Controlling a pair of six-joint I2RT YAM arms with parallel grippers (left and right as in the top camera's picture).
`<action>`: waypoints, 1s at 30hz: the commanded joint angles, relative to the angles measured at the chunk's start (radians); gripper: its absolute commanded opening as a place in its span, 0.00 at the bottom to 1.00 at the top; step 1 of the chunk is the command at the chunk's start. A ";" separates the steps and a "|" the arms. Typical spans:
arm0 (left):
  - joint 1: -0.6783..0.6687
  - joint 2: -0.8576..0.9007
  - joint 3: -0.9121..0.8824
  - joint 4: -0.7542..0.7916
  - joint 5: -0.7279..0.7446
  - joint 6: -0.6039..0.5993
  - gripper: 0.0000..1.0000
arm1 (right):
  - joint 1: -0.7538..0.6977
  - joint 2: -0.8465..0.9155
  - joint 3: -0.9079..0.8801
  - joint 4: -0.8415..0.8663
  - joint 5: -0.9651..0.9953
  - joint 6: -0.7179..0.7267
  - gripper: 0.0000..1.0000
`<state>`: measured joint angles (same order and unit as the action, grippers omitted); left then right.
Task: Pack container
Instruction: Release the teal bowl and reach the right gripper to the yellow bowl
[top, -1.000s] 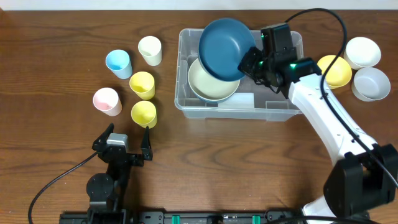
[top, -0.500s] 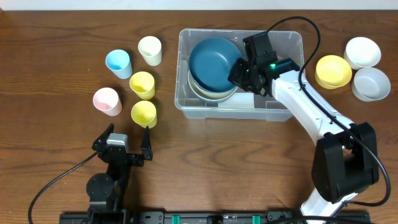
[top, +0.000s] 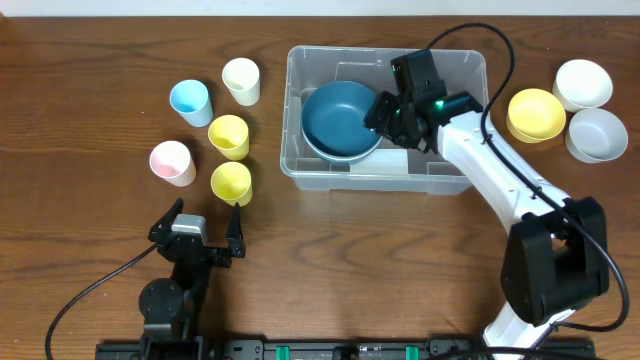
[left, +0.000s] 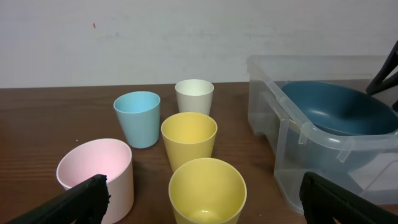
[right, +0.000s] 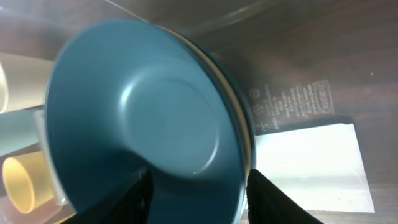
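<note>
Right tool (right: 198, 198) gapes near container (top: 330, 49) label (right: 292, 106), print unreadable.

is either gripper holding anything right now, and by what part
Nothing held. The right gripper stands open astride the blue bowl rim, bowl resting in the container; left gripper open, empty.

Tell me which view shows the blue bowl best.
Overhead: the blue bowl shows whole, lying in the container. The left wrist view catches it side-on, its lower part behind the clear wall. The right wrist view is close, blurred, and cuts its edge off.
</note>
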<state>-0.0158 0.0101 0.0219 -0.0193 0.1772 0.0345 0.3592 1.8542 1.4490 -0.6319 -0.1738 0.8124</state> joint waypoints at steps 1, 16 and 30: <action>0.004 -0.006 -0.018 -0.033 0.014 0.014 0.98 | -0.043 -0.051 0.167 -0.054 -0.017 -0.080 0.60; 0.004 -0.006 -0.018 -0.033 0.014 0.014 0.98 | -0.640 -0.071 0.507 -0.665 0.246 -0.220 0.98; 0.004 -0.006 -0.018 -0.033 0.014 0.013 0.98 | -0.780 0.027 0.176 -0.301 0.117 -0.289 0.95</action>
<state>-0.0158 0.0101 0.0219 -0.0196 0.1772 0.0345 -0.4332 1.8442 1.6535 -0.9459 -0.0303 0.5240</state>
